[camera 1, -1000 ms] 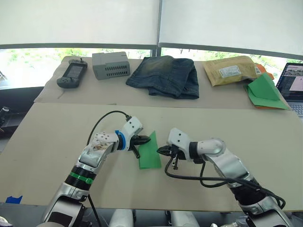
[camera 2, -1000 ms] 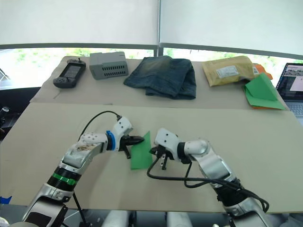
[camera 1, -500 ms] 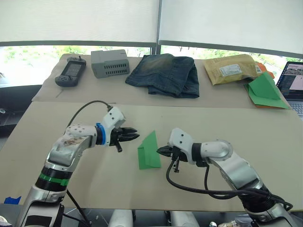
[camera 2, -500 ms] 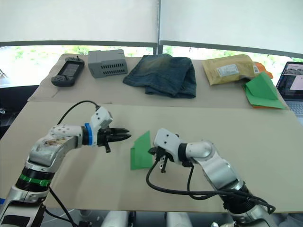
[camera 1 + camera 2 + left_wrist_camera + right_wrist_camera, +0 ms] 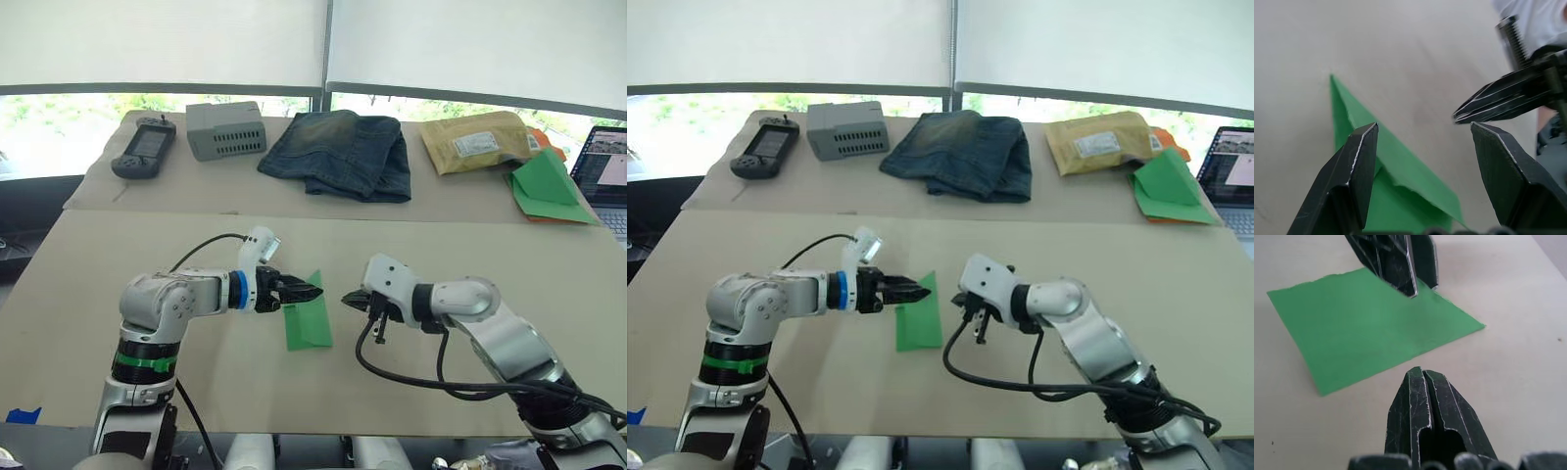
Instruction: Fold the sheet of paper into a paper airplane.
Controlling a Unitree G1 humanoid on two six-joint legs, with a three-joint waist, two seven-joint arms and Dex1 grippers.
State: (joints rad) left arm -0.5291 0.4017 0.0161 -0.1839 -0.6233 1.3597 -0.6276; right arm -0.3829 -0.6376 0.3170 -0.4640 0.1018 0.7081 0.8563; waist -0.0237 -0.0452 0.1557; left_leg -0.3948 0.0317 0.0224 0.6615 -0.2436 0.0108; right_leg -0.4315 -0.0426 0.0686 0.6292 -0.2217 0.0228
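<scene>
Back at the sheet of paper (image 5: 308,321) comes the left gripper (image 5: 312,291), fingers spread to nip its upper corner, while the right gripper (image 5: 350,298), pressed together, waits just beside that corner.

The two eye views look forward and down from the head over the tan surface (image 5: 549,264), from slightly offset positions, and share the whole scene out to the window. Each wrist view sits low and very near, looking along its own jaws. Both share the green sheet of paper (image 5: 1371,323), seen from opposite sides.
</scene>
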